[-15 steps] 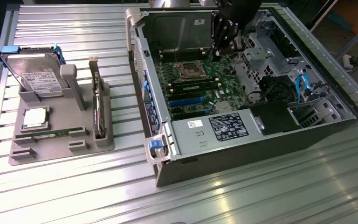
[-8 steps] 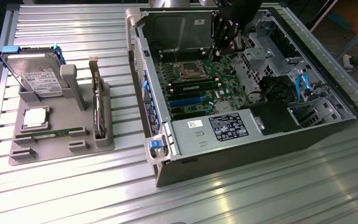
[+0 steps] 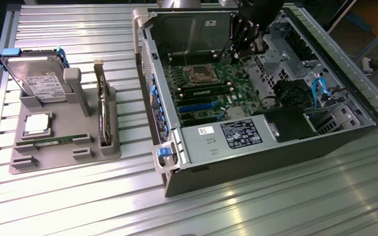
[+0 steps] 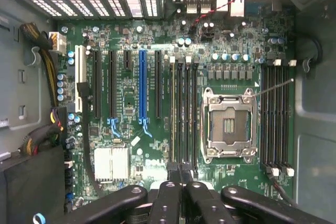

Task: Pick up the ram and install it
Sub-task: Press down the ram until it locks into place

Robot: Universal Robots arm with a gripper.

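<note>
One ram point(image 3: 52, 139), a thin green stick, lies flat in a slot at the front of the grey holder tray point(image 3: 18, 164), on the exterior view's left. My arm reaches down into the open computer case point(image 3: 255, 162) from above. In the wrist view my gripper point(image 4: 180, 169) is shut, its black fingertips point(image 4: 173, 169) pressed together just above the bank of long black memory slots point(image 4: 186, 108) beside the CPU socket point(image 4: 229, 124). A thin green-yellow edge point(image 4: 172, 108) runs the length of the slot beside the fingertips. I see nothing held between the fingers.
The tray also carries a hard drive point(image 3: 41, 81), a square silver CPU point(image 3: 37, 123) and an upright expansion card point(image 3: 104, 115). Inside the case are a second slot bank point(image 4: 275, 119), blue and black card slots point(image 4: 142, 85), cable bundles point(image 4: 44, 77) and a grey power supply point(image 3: 241, 132).
</note>
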